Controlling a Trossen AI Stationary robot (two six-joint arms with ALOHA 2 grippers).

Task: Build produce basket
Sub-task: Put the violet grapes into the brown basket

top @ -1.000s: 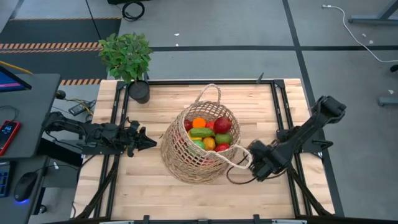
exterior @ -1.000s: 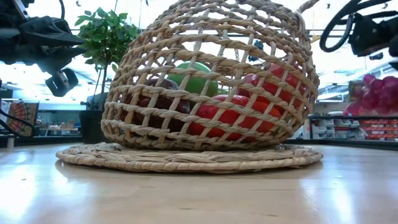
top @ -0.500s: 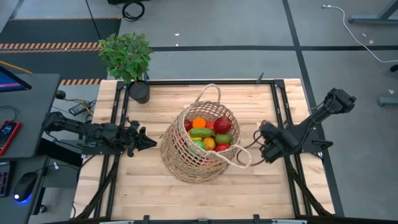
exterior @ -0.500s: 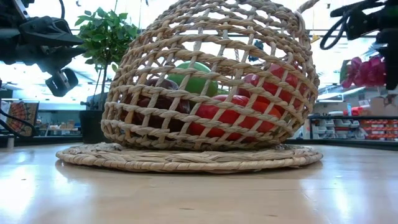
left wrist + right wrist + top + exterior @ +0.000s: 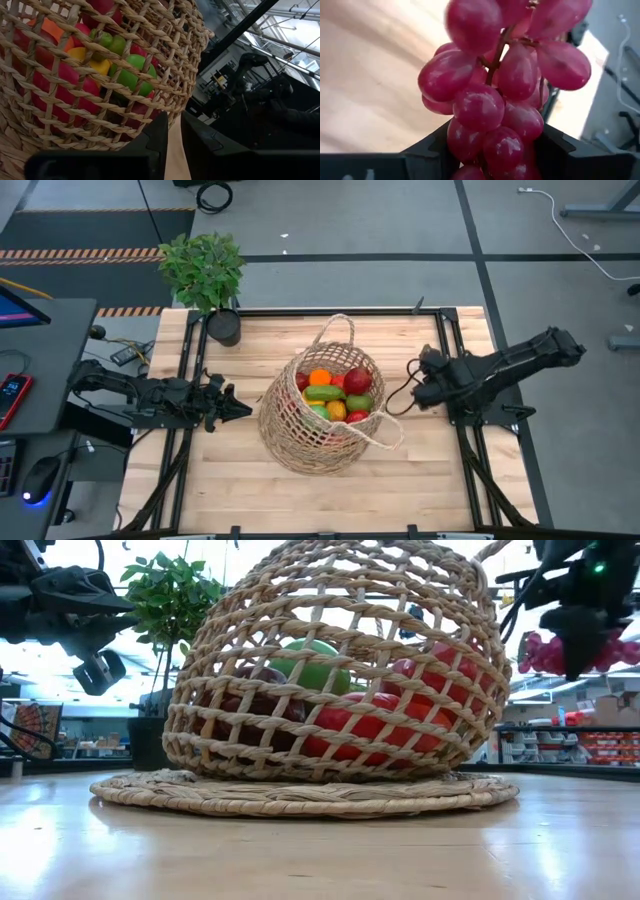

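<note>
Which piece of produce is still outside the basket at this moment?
The grapes: the purple-red bunch hangs pinched in the right gripper, beside the basket. Every other fruit and vegetable already lies inside the weave.

Grey floor [image 5: 400, 220] with hazard-striped tape [image 5: 80, 253], a grey side desk [image 5: 40, 360], bright backlit shelving [image 5: 570, 740]

A leafy green potted plant [image 5: 203, 268] in a small black pot [image 5: 224, 328] is standing at the far left corner of a pale wooden table [image 5: 230, 470], which is sitting inside a black metal frame [image 5: 440, 315]. A computer mouse [image 5: 40, 478] and a phone [image 5: 12, 397] are lying on a grey desk [image 5: 50, 330] beside the table.
</note>
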